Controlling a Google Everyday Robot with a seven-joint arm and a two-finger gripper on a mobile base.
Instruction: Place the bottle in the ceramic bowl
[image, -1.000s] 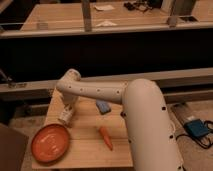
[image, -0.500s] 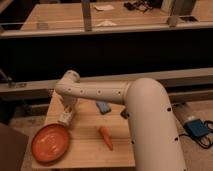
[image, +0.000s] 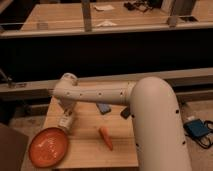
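Wooden table (image: 85, 150): gripper (image: 66, 121) jaws shut on bottle (image: 65, 124).

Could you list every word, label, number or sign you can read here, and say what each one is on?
No text can be read anywhere in this view.
The bottle, at the gripper beside the ceramic bowl: its pale label is too blurred to read.
Papers on the far desk: no marks legible.
Carrot and robot arm: no lettering visible.

The thick white jointed robot arm (image: 150, 110) reached leftward from the lower right, bent at a rounded elbow (image: 65, 85) — then dropped. Its two-finger gripper (image: 66, 121) hung low beneath that elbow, pointed downward — fingers closed together.
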